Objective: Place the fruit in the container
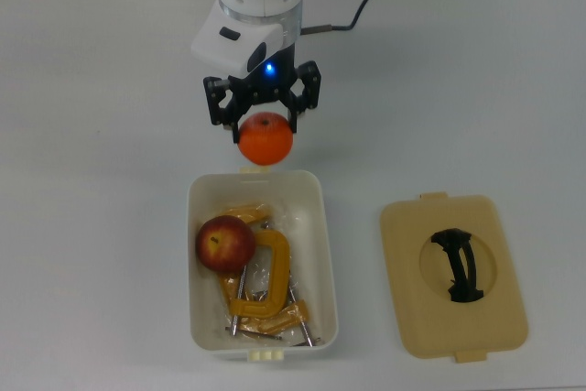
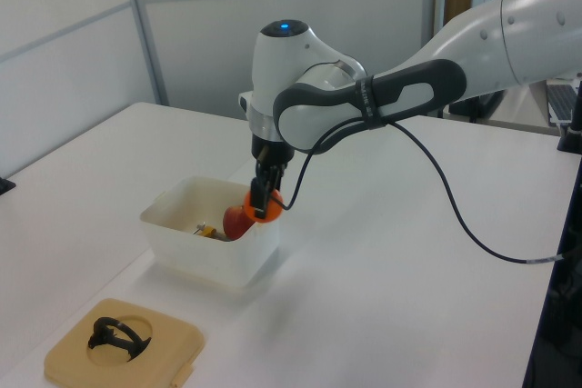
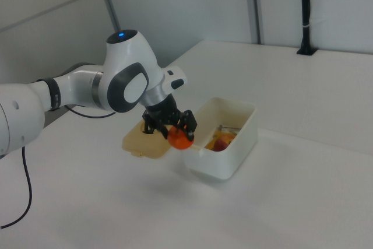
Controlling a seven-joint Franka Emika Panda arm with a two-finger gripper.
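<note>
Hanging in the air above the table (image 1: 92,89), the orange (image 1: 265,139) sits pinched between the two black fingers (image 1: 218,109) of the gripper (image 1: 264,118), which are closed against its sides and hold it clear of the surface. In the top view it is just above the tub's (image 1: 324,254) short end, just short of the rim; in the left view it hangs level with the near wall, in front of the apple (image 2: 235,221). The apple lies inside the tub, against the top view's left wall, beside a yellow clamp (image 1: 265,276) that fills much of the floor. The tan lid (image 1: 453,276) with its black handle (image 1: 458,265) lies flat on the table to the top view's right of the tub, apart from it.
</note>
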